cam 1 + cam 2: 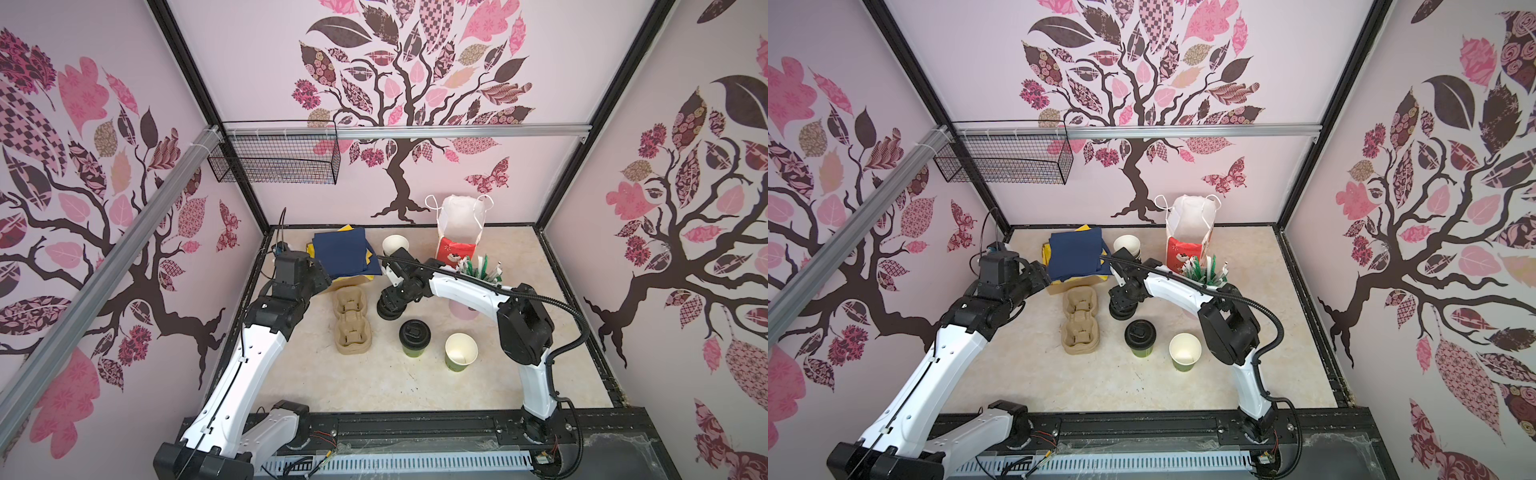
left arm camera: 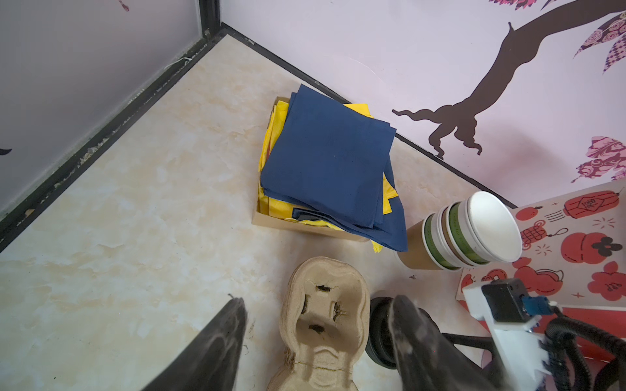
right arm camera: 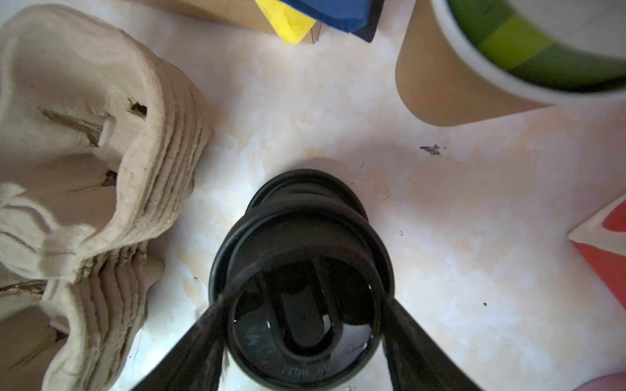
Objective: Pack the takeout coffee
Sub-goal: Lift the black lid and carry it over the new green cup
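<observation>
Working at the lid stack (image 1: 390, 312) with the right gripper (image 3: 301, 301), jaws set wide around the top lid (image 3: 301, 325) and fingertips right at its rim; cannot tell whether pinching or merely beside. Hovering with the left gripper (image 2: 316, 301), spread and empty, above the 12 o'clock end of the pulp carrier (image 1: 352, 320).

Find 1 lidded green cup (image 1: 414, 338) at 5 o'clock of the stack and 1 open green cup (image 1: 460, 351) just at its 3 o'clock, both outside the carrier.

Probably fetching a lid for the open cup. Take only the top lid, by opposite rim edges, squeezing lightly to avoid buckling. Lift straight up without dragging the lids below. Carry level toward 4 o'clock, centre over the white mouth, then press evenly.
</observation>
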`<state>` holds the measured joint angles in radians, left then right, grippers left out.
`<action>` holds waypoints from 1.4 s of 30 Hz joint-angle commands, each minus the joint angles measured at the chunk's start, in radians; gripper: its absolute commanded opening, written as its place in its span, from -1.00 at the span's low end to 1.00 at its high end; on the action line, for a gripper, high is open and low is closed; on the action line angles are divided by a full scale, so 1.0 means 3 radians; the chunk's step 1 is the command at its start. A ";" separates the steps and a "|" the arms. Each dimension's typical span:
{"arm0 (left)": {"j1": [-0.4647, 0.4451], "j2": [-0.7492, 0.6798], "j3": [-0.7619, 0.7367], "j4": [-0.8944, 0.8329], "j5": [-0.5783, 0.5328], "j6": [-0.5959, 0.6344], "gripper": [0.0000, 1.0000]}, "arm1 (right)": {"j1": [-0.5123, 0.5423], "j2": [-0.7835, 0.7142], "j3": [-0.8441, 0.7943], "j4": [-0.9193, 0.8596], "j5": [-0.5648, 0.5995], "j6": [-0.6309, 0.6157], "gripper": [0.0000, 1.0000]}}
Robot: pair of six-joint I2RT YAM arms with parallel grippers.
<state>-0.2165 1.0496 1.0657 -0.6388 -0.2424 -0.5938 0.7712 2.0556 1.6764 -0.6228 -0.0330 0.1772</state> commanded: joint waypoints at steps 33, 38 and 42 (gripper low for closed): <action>0.0016 0.0069 0.0029 0.0329 0.0355 0.0238 0.41 | 0.0138 -0.2291 -0.0903 -0.1814 0.0593 0.0301 0.44; 0.0016 0.0058 0.0022 0.0370 0.0422 0.0256 0.41 | 0.0203 -0.2611 -0.1356 -0.1896 0.0628 0.0595 0.43; 0.0016 0.0040 0.0003 0.0370 0.0438 0.0252 0.41 | 0.0256 -0.2742 -0.1574 -0.1886 0.0658 0.0753 0.43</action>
<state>-0.2165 1.0687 1.0657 -0.5537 -0.1253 -0.5282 0.8345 1.2743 1.2205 -1.1503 0.1394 0.3355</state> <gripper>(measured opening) 0.706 0.716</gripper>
